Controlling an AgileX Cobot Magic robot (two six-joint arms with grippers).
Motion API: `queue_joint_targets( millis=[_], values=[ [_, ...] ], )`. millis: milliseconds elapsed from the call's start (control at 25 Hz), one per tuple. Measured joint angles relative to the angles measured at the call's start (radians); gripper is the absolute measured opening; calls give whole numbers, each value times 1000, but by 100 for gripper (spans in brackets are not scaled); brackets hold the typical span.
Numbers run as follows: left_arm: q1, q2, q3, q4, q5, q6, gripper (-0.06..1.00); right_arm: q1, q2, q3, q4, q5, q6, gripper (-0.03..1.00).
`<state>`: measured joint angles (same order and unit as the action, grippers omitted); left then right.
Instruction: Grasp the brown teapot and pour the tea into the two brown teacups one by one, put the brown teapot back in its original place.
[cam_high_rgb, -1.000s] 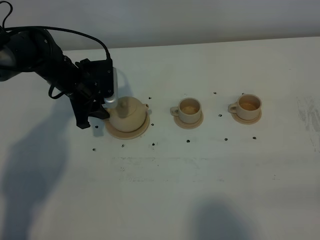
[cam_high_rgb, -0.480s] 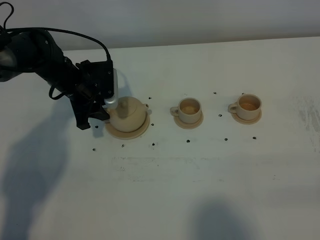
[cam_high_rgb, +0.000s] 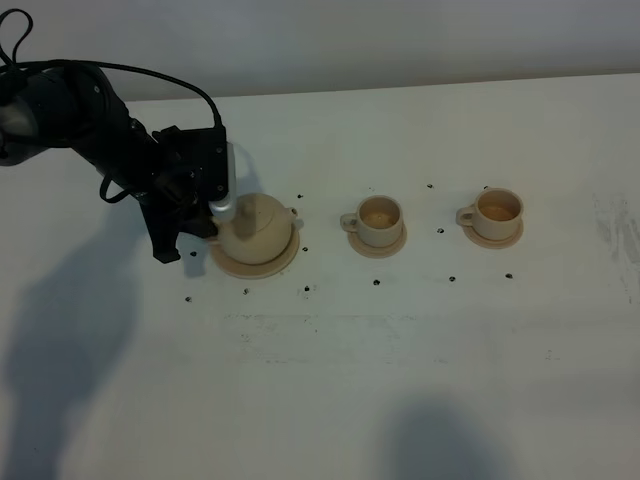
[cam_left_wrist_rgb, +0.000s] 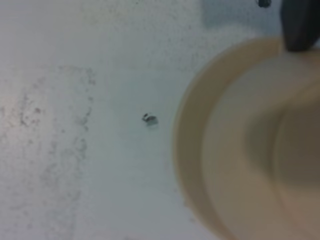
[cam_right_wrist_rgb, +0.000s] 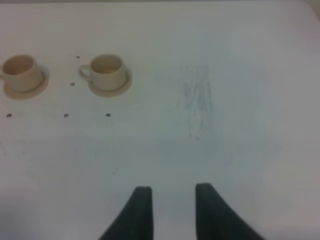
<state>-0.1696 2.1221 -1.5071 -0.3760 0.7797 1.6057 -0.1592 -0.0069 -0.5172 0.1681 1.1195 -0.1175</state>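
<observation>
The brown teapot (cam_high_rgb: 256, 230) stands on its wide saucer plate (cam_high_rgb: 287, 260), its original place, at the table's left. My left gripper (cam_high_rgb: 219, 214) is pressed against the teapot's left side, where the handle is hidden by it. The left wrist view shows the plate's rim (cam_left_wrist_rgb: 192, 150), the teapot's body (cam_left_wrist_rgb: 300, 170) and one dark fingertip (cam_left_wrist_rgb: 300, 22); how the jaws stand does not show. The two brown teacups (cam_high_rgb: 380, 217) (cam_high_rgb: 498, 210) stand on small saucers to the right, also seen as cups (cam_right_wrist_rgb: 20, 72) (cam_right_wrist_rgb: 107, 70). My right gripper (cam_right_wrist_rgb: 171, 192) hovers with a narrow gap between its fingers and nothing in it.
Small dark marks dot the white table around the crockery (cam_high_rgb: 306, 289). A faint scuffed patch (cam_right_wrist_rgb: 197, 102) lies right of the cups. The table's far edge (cam_high_rgb: 400, 88) runs behind them. The left arm's cable loops above its wrist (cam_high_rgb: 180, 85).
The left gripper has stayed at the teapot's handle side, shifting only slightly. Teapot, cups and right gripper have not visibly moved.
</observation>
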Motion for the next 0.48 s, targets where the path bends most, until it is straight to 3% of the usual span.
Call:
queue_joint_targets(
  millis=[480],
  values=[
    [-1,-11,0,17,-4,-142,12,0,0,0,0,0,0,23]
  ],
)
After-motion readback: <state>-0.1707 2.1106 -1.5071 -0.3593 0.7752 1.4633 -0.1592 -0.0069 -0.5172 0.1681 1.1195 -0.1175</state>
